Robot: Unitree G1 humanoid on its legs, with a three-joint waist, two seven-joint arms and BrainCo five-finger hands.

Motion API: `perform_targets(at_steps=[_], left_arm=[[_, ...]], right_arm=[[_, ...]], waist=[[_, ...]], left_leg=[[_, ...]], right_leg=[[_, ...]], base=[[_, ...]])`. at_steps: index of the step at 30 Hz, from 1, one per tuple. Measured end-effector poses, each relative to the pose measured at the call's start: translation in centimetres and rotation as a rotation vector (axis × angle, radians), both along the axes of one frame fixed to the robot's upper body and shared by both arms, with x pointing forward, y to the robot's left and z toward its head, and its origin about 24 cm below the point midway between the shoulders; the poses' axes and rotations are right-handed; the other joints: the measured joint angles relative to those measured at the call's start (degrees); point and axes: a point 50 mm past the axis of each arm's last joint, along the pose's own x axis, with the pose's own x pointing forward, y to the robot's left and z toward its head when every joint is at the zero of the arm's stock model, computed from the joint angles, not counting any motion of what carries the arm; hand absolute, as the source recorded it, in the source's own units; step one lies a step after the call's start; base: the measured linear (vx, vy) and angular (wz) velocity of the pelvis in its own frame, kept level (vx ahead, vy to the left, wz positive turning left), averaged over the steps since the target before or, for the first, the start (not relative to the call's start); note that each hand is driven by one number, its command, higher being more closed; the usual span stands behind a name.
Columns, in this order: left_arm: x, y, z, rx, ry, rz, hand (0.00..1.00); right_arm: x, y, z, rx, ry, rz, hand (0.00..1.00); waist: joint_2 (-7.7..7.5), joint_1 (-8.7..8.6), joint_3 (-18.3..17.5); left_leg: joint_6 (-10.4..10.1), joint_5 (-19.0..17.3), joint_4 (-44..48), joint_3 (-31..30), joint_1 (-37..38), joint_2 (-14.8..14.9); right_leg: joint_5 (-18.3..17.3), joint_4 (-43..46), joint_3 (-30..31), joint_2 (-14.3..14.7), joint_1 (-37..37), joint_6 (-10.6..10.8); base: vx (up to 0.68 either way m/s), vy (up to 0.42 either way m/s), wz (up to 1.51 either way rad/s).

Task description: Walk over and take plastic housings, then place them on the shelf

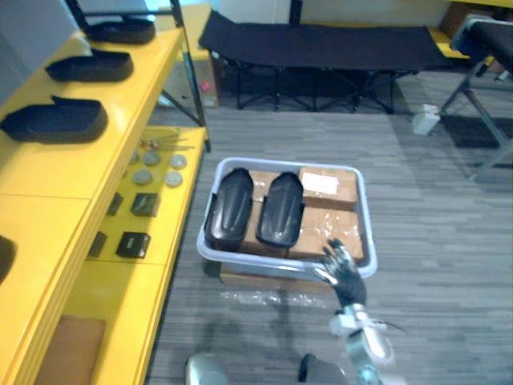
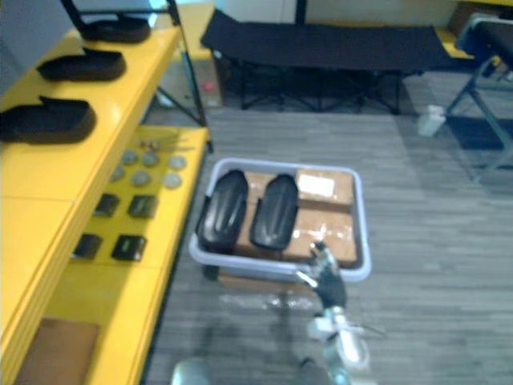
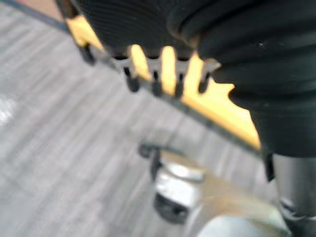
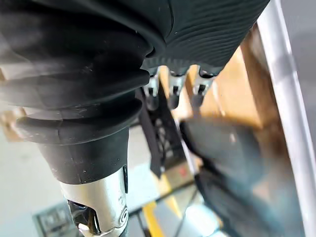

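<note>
Hovering by the pale plastic bin [image 1: 256,261], the right hand [image 1: 345,277] had loose, empty fingers [image 4: 173,94] near two glossy rounded housings [image 1: 232,207].

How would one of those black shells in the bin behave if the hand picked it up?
Probably stiff: the shell holds its domed shape lying on the boxes. Likely light: it looks like a thin moulded cover. Its smooth, glossy curve could slip in the hand.

- A workshop or assembly space; a long yellow shelf [image 1: 104,172] carries black plastic housings [image 1: 54,120] in a row;
- small round discs [image 1: 143,176] and black blocks [image 1: 132,244] lie on its lower level;
- a grey bin [image 1: 264,258] of cardboard boxes [image 1: 341,196] stands on the grey plank floor [image 1: 433,241].
</note>
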Motion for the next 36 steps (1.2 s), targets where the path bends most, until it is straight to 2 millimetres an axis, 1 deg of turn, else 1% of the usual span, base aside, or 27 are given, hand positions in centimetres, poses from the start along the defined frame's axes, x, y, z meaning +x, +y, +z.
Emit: perform_targets(at_steps=[1,2,3,4,5,6,7,8,9,15,17,19,21,22,23,24,26,28,29,30,31,32,34,35,36], left_arm=[[0.1,0.0,0.0,0.008,-0.002,-0.018,0.00],[0.4,0.1,0.0,0.019,-0.003,-0.042,0.00],[0.8,0.7,0.1,0.045,-0.012,-0.067,0.00],[1.1,1.2,0.3,0.064,-0.020,-0.095,0.00],[2.2,2.2,0.7,0.110,-0.060,-0.138,0.00],[3.7,2.8,1.1,0.142,-0.114,-0.194,0.00],[4.5,3.2,1.4,0.162,-0.144,-0.226,0.00],[5.9,3.8,1.9,0.193,-0.186,-0.278,0.00],[14.7,1.4,4.7,0.158,-0.535,-0.257,0.00],[14.7,1.4,4.6,0.156,-0.534,-0.259,0.00],[14.6,1.3,4.6,0.142,-0.531,-0.266,0.00],[14.6,1.2,4.5,0.124,-0.535,-0.276,0.00],[14.7,1.3,4.6,0.120,-0.542,-0.277,0.00],[14.8,1.5,4.7,0.120,-0.549,-0.266,0.00],[14.8,1.6,4.7,0.114,-0.554,-0.250,0.00],[14.8,2.0,4.7,0.107,-0.558,-0.234,0.00],[14.8,2.6,4.8,0.104,-0.565,-0.233,0.00],[14.7,3.2,4.7,0.110,-0.541,-0.268,0.00],[14.6,3.3,4.6,0.105,-0.529,-0.271,0.00],[14.5,3.2,4.4,0.093,-0.512,-0.274,0.00],[14.7,2.9,4.3,0.085,-0.509,-0.283,0.00],[14.8,2.8,4.3,0.081,-0.510,-0.289,0.00],[15.2,2.5,4.2,0.054,-0.516,-0.304,0.00],[15.2,2.4,4.2,0.052,-0.518,-0.306,0.00],[15.4,2.4,4.2,0.045,-0.522,-0.313,0.00]], right_arm=[[-0.1,-0.1,-0.1,-0.002,0.005,-0.003,0.00],[-0.2,-0.1,-0.2,-0.002,0.015,-0.007,0.00],[-0.2,-0.1,-0.3,0.000,0.030,-0.020,0.00],[-0.2,0.0,-0.4,0.006,0.037,-0.030,0.00],[-0.1,0.3,-0.5,0.019,0.044,-0.052,0.00],[0.2,0.4,-0.4,0.026,0.042,-0.073,0.00],[0.4,0.4,-0.3,0.027,0.040,-0.084,0.00],[0.9,0.4,0.0,0.025,0.024,-0.101,0.00],[3.7,-1.1,1.8,-0.017,-0.078,-0.294,0.00],[3.6,-1.2,1.7,-0.016,-0.076,-0.294,0.00],[3.5,-1.5,1.7,-0.006,-0.081,-0.294,0.00],[3.3,-2.5,1.7,0.020,-0.094,-0.320,0.00],[3.4,-3.5,2.1,0.048,-0.118,-0.347,0.00],[3.3,-4.2,2.1,0.059,-0.126,-0.367,0.00],[3.2,-4.5,2.2,0.060,-0.129,-0.374,0.00],[3.1,-5.0,2.3,0.071,-0.146,-0.386,0.00],[3.7,-5.9,3.3,0.098,-0.209,-0.412,0.00],[5.8,-7.2,6.2,0.090,-0.328,-0.434,0.00],[6.4,-7.5,7.1,0.079,-0.356,-0.442,0.00],[7.4,-8.1,8.9,0.045,-0.415,-0.464,0.00],[8.4,-8.8,11.0,0.015,-0.473,-0.502,0.00],[8.8,-9.3,12.0,-0.004,-0.500,-0.526,0.00],[10.6,-11.1,16.0,-0.053,-0.584,-0.616,0.00],[11.1,-11.6,17.0,-0.057,-0.598,-0.631,0.00],[11.8,-12.6,18.6,-0.068,-0.621,-0.664,0.00]], waist=[[0.38,-0.17,-0.23],[0.57,-0.19,-0.30],[0.21,-0.08,-0.10],[-0.47,-0.07,0.23],[-1.68,0.28,0.86],[-2.76,1.12,1.34],[-2.93,1.32,1.32],[-3.45,1.55,1.55],[-3.22,2.23,3.32],[-3.18,2.22,3.34],[-3.12,2.18,3.38],[-3.03,1.88,3.80],[-2.71,1.17,5.33],[-2.60,0.77,6.41],[-2.50,0.81,6.92],[-2.30,0.74,7.48],[-2.13,1.02,9.35],[-1.84,1.24,12.40],[-1.67,1.29,12.89],[-1.46,1.43,13.41],[-0.90,1.44,13.88],[-0.68,1.52,14.00],[0.24,2.52,14.63],[0.51,2.46,14.77],[0.99,2.57,15.05]], left_leg=[[-0.32,-0.22,-2.67,0.32,0.81,-0.23],[-1.13,-0.74,-5.21,0.22,1.53,-0.47],[-2.38,-0.25,-6.53,0.48,2.14,-1.65],[-2.42,-0.22,-6.55,0.58,2.20,-2.31],[-2.38,-0.25,-6.12,0.83,2.03,-3.67],[-1.71,-0.68,-5.42,1.97,1.59,-4.74],[-1.36,-0.97,-4.73,2.10,0.74,-5.27],[-0.87,-1.54,-3.36,2.54,-0.66,-5.88],[-0.21,-4.30,3.26,0.70,-5.34,-6.00],[-0.21,-4.30,3.24,0.54,-5.35,-5.99],[-0.22,-4.29,3.28,0.30,-5.55,-5.98],[-0.21,-4.27,4.08,-0.28,-7.07,-6.03],[-0.20,-4.27,4.81,-2.02,-8.48,-6.36],[-0.19,-4.26,5.40,-3.35,-9.74,-6.70],[-0.17,-4.24,5.69,-3.95,-10.24,-6.81],[-0.15,-4.15,6.47,-5.21,-11.99,-6.99],[-0.26,-3.86,7.21,-6.60,-13.58,-7.06],[-0.26,-3.39,7.30,-7.12,-14.37,-7.13],[-0.25,-3.39,7.47,-7.19,-14.67,-7.15],[-0.23,-3.38,8.27,-7.45,-15.60,-7.24],[-0.22,-3.38,9.40,-7.76,-16.69,-7.22],[-0.22,-3.38,9.59,-7.79,-17.02,-7.23],[-0.22,-3.38,10.31,-7.81,-17.50,-7.23],[-0.22,-3.38,10.58,-7.84,-17.77,-7.24],[-0.20,-3.39,11.12,-7.96,-18.42,-7.27]], right_leg=[[0.86,-0.78,0.05,0.25,-0.45,0.21],[1.83,-1.48,0.05,0.44,-0.65,0.42],[2.86,-2.25,0.34,-0.23,-0.68,1.12],[3.32,-2.56,0.41,-0.92,-0.59,1.48],[3.97,-2.91,0.94,-2.24,-0.63,1.98],[4.82,-3.47,1.79,-3.34,-1.33,2.47],[5.28,-3.77,2.27,-3.83,-1.87,2.75],[6.22,-4.41,3.10,-4.47,-2.86,2.75],[8.00,-6.20,2.95,-4.59,-3.23,2.30],[7.85,-5.75,2.72,-4.60,-3.28,2.37],[7.49,-4.89,2.35,-4.75,-3.58,2.46],[6.58,-2.70,1.87,-5.10,-5.03,2.38],[5.39,-0.92,1.36,-5.40,-5.40,1.82],[4.06,0.34,1.11,-5.61,-5.63,1.60],[3.45,1.09,0.92,-5.66,-6.02,1.41],[2.12,2.64,0.14,-5.82,-7.14,1.51],[1.14,4.55,-0.41,-5.86,-8.71,1.66],[0.84,5.45,-0.59,-5.85,-9.39,1.36],[0.75,5.71,-0.56,-5.88,-9.66,1.37],[0.61,6.34,-0.22,-5.89,-10.49,1.35],[0.58,7.38,0.03,-5.89,-11.01,1.36],[0.40,8.01,0.55,-5.92,-11.46,1.10],[-0.22,10.14,2.96,-5.86,-12.73,0.28],[-0.37,10.41,3.08,-5.89,-12.80,0.42],[-0.70,10.83,3.07,-5.99,-13.16,0.86]], base=[[0.02,0.072,-0.10],[0.00,0.127,-0.07],[-0.01,0.138,-0.06],[-0.04,0.157,-0.05],[-0.07,0.176,-0.14],[-0.08,0.168,-0.18],[-0.08,0.146,-0.26],[-0.05,0.073,-0.14],[-0.03,0.046,-0.09],[0.00,0.000,0.01],[-0.01,0.003,0.09],[-0.02,0.007,0.20],[-0.05,0.007,0.43],[-0.07,0.006,0.50],[-0.09,-0.014,0.52],[-0.06,-0.034,0.48],[-0.03,-0.038,0.36],[-0.03,-0.039,0.11],[-0.01,-0.018,0.08],[0.00,-0.009,0.16],[0.00,-0.003,0.22],[0.00,0.008,0.21],[-0.02,0.008,0.08],[-0.03,0.002,0.09],[-0.04,0.000,0.12]])
